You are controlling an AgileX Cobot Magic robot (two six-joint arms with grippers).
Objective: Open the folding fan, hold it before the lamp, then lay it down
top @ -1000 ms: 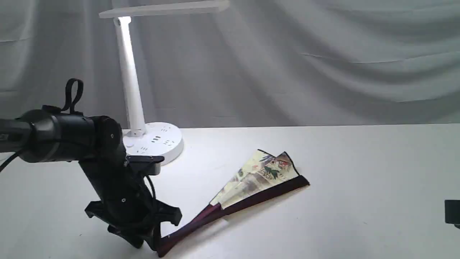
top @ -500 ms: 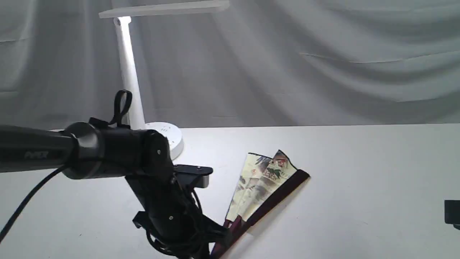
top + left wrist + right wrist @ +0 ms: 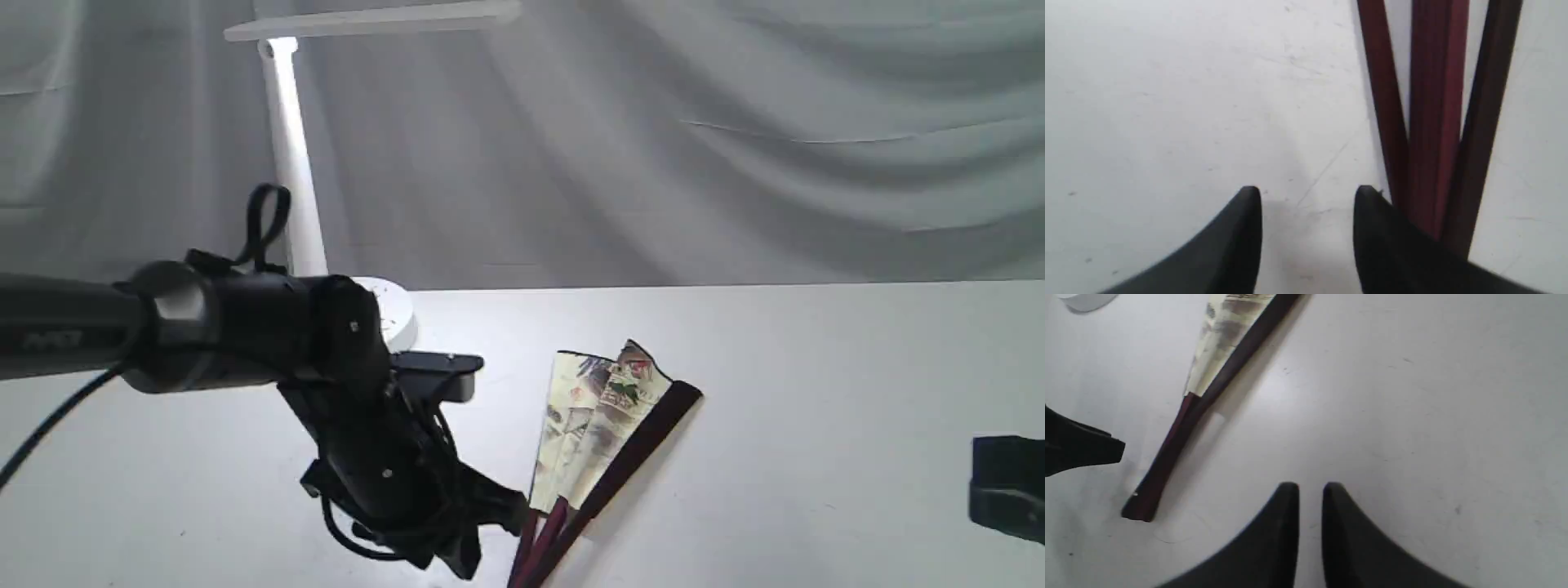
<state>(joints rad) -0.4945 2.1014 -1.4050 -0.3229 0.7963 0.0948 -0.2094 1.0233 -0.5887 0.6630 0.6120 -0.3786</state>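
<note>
The folding fan, barely spread, lies near-centre on the bench; the left claw gapes empty beside its ribs, while the right claw, narrowly parted, holds nothing. We should pinch one outer rib near the pivot.

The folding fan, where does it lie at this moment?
In the exterior view the folding fan lies partly open on the table, just right of centre, in front and to the right of the lamp, its rib end beside the left gripper.

The folding fan lies on the table just beside the left pincer — lamp behind.
</note>
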